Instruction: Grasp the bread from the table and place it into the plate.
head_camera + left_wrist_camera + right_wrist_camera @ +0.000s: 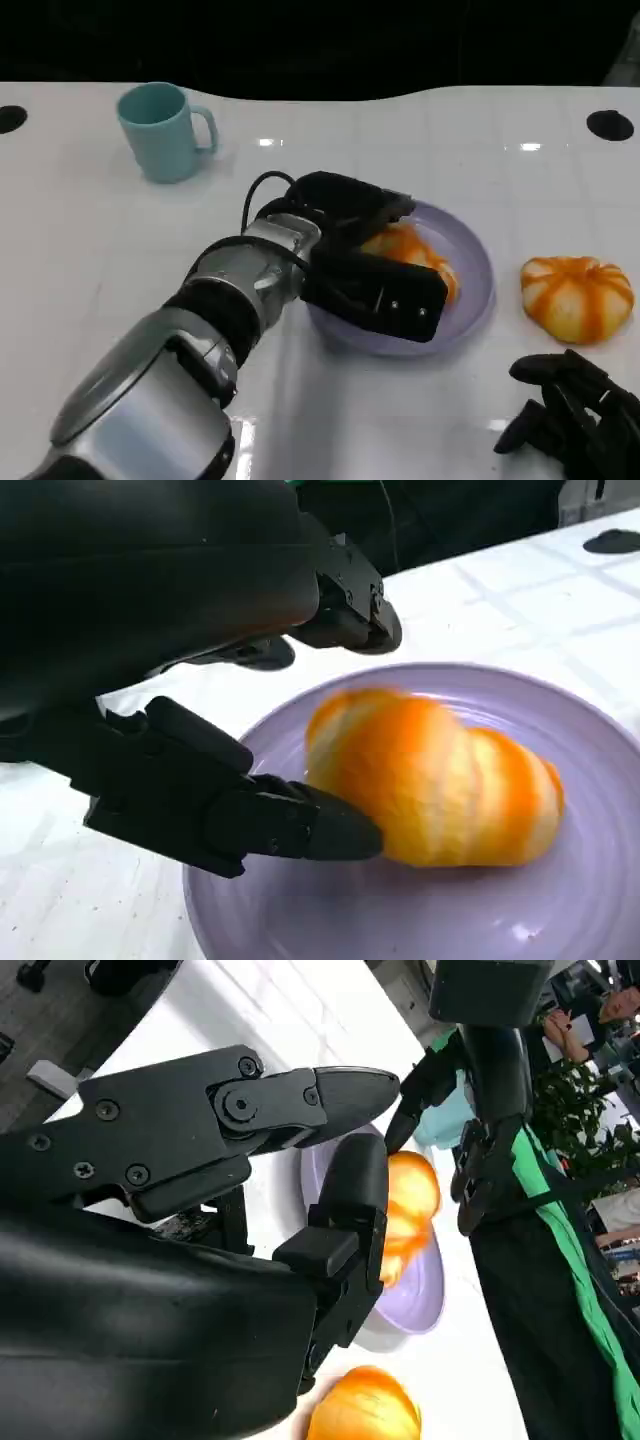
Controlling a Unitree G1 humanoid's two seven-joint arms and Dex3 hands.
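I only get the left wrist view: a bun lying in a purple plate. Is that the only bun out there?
Observer: No. A second bun lies on the table, to the right of the plate.
Operator: Anything else on the table?
Observer: A teal mug stands upright at the far left.
Operator: And where is the other hand?
Observer: The right hand holds nothing. It is on the near side of that second bun, not touching it.
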